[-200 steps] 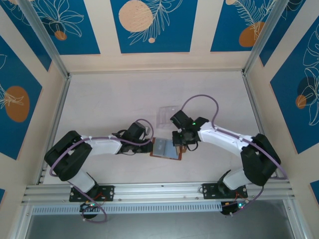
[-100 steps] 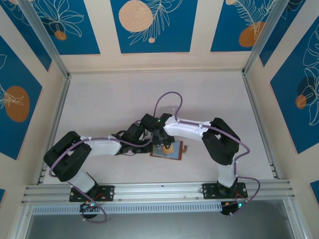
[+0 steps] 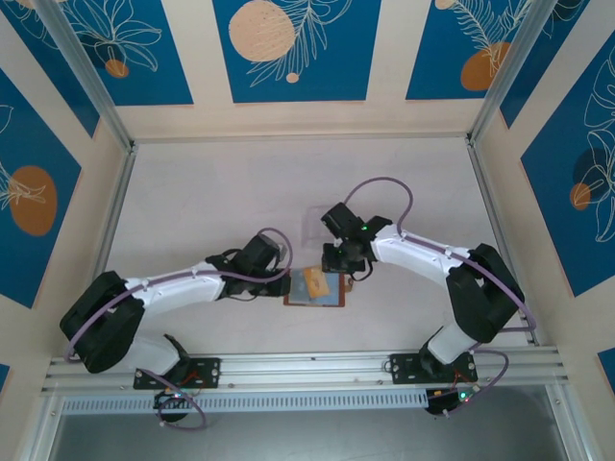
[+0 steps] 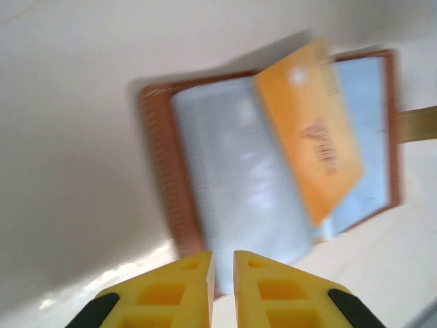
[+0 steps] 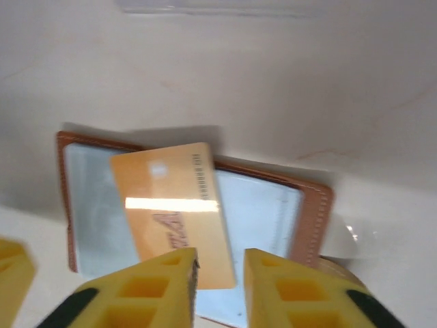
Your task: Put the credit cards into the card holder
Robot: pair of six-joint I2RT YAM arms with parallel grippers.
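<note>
On the table (image 3: 211, 211), the card holder (image 3: 332, 296) lies open. At its left edge the left gripper (image 4: 222, 273) has fingers almost together; whether they pinch it cannot be told. The right gripper (image 5: 221, 277) hovers over it, parted, empty. A yellow credit card (image 5: 174, 205) lies on its pockets.

Bright, even light; top view sharp. Left wrist v. motion-blurred, esp. card (image 4: 311, 130). Right wrist softer (glare streak across card), faint shadow behind holder (image 5: 315, 205); fingers (image 5: 150, 287) out of focus.
</note>
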